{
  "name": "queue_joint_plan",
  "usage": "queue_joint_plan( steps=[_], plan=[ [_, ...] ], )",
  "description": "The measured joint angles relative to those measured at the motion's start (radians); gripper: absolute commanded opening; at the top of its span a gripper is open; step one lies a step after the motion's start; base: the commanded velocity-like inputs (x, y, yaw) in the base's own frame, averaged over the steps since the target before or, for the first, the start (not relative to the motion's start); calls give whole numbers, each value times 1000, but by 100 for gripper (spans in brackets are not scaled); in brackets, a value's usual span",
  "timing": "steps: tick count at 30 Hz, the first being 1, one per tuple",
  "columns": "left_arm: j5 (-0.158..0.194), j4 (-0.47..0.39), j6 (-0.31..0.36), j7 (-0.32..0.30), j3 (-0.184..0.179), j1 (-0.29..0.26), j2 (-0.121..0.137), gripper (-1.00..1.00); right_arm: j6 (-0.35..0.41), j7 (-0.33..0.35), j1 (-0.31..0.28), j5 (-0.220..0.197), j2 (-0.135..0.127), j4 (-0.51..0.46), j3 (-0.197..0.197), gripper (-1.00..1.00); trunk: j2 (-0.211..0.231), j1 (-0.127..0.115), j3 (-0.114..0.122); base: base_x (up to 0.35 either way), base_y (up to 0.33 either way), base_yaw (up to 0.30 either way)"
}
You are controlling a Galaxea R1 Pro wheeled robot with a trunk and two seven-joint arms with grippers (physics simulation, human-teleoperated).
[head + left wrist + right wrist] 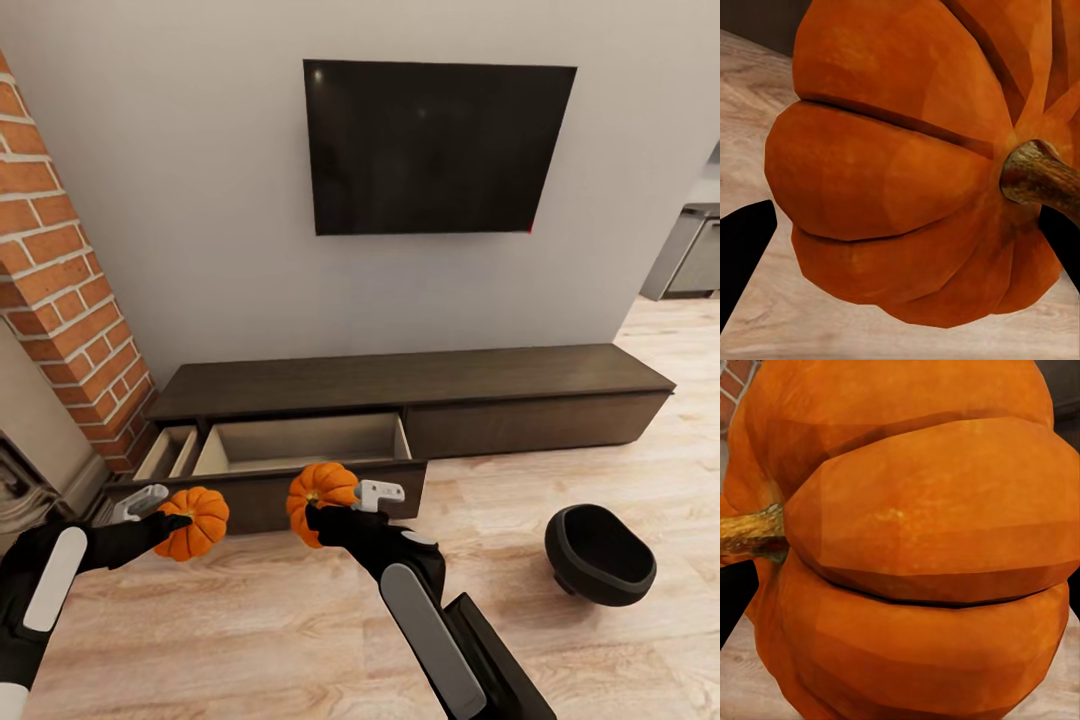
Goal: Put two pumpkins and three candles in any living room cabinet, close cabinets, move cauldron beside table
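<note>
Pumpkins [198,522] [318,497] clamped in left tool [160,512] and right tool [345,505] could strike the open drawer's [300,445] front, lower centre, and slip free.

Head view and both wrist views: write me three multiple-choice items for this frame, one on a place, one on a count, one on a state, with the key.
1. Where is the cauldron?
A. on the cabinet top
B. on the floor, right of the open drawers
C. inside a drawer

2. How many pumpkins are held?
A. none
B. one
C. two

3. What state is the cabinet in?
A. all drawers shut
B. drawers pulled open at its left end
C. its top lifted

Key: 1 B, it sits on the wood floor. 2 C, the left gripper holds the left pumpkin and the right gripper holds the right pumpkin. 3 B, pale drawer interiors show.
</note>
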Motion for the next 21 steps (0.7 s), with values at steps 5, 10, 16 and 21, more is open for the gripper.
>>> queue_joint_plan(
  steps=[5, 10, 16, 21],
  plan=[
    [0, -10, 3, 0, 1, 3, 0, -100, -2, -1, 0, -5, 0, 0, -3, -100, 35, -19, 16, 0, 0, 0],
    [2, -11, 3, 0, 1, 4, -3, -100, 4, -1, 0, -10, 0, 1, -9, -100, 70, -38, 31, 0, 0, 0],
    [0, -11, 3, 0, 0, 4, -4, -100, 3, -1, 0, -12, 1, 1, -1, -100, 112, -61, 50, 0, 0, 0],
    [-1, -11, 3, 0, -1, 4, -5, -100, 5, -6, 0, -8, 4, 3, 0, -100, 147, -80, 60, 0, 0, 0]
  ],
)
